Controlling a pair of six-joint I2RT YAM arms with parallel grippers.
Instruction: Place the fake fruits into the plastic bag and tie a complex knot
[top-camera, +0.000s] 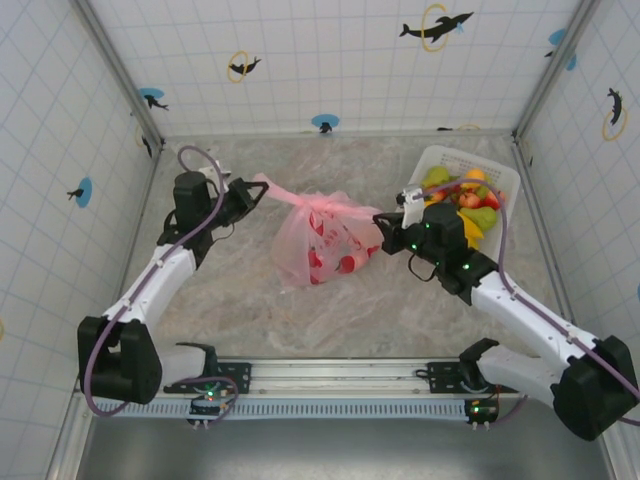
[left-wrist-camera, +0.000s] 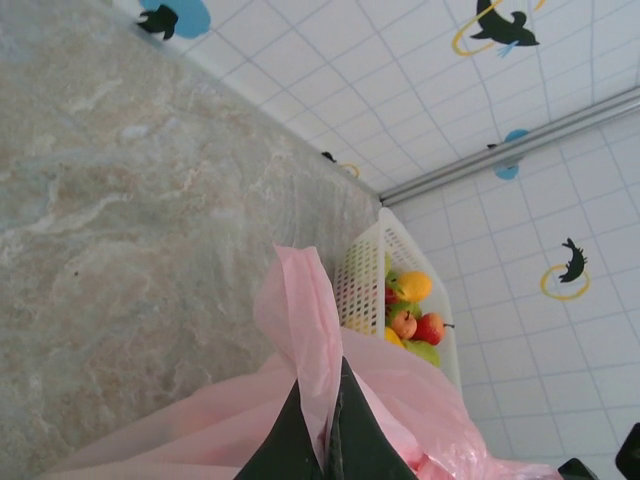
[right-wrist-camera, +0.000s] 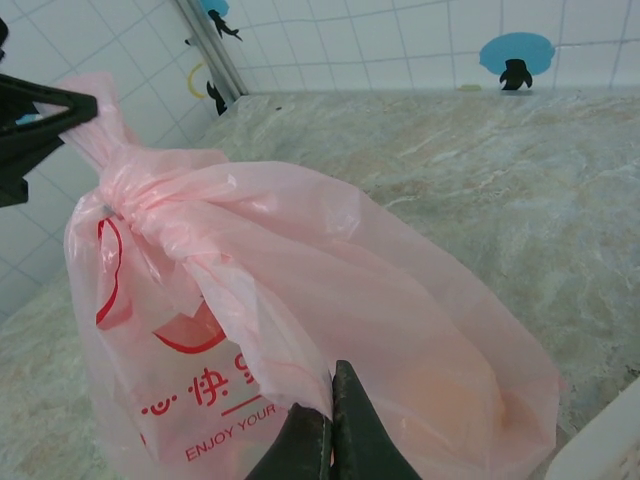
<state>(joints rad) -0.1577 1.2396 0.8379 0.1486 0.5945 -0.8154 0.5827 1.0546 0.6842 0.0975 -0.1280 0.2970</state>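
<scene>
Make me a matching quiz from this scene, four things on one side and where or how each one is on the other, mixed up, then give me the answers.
Column A
1. pink bag
2. white basket
3. left gripper
4. right gripper

Column B
a. in the far right corner, loose fruit inside
b. shut on the bag's strip on the basket side
c. held up over the middle of the table
d. shut on the bag's strip stretched toward the left wall

Pairs: 1-c, 2-a, 3-d, 4-b
</scene>
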